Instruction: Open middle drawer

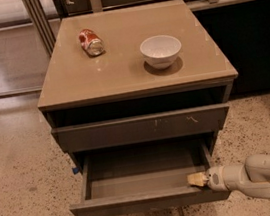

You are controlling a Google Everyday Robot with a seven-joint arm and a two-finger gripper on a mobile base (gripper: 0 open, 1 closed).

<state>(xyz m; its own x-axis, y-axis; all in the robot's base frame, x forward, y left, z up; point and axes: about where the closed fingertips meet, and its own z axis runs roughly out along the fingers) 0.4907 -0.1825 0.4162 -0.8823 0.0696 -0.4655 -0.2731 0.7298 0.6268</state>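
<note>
The middle drawer (149, 200) is the plain dark grey-brown front low on the cabinet. It stands pulled well out, and its inside (144, 172) looks empty. My gripper (198, 179) comes in from the right on a white arm. Its tan tip rests at the inner right end of the drawer's front panel. Above it, the front with white scratch marks (140, 128) is closed.
A tan cabinet top (130, 75) carries a lying red can (90, 41) and a white bowl (161, 51). An open dark slot (137, 107) lies under the top. Speckled floor surrounds the cabinet; metal posts (38, 18) and a dark shelf unit stand behind.
</note>
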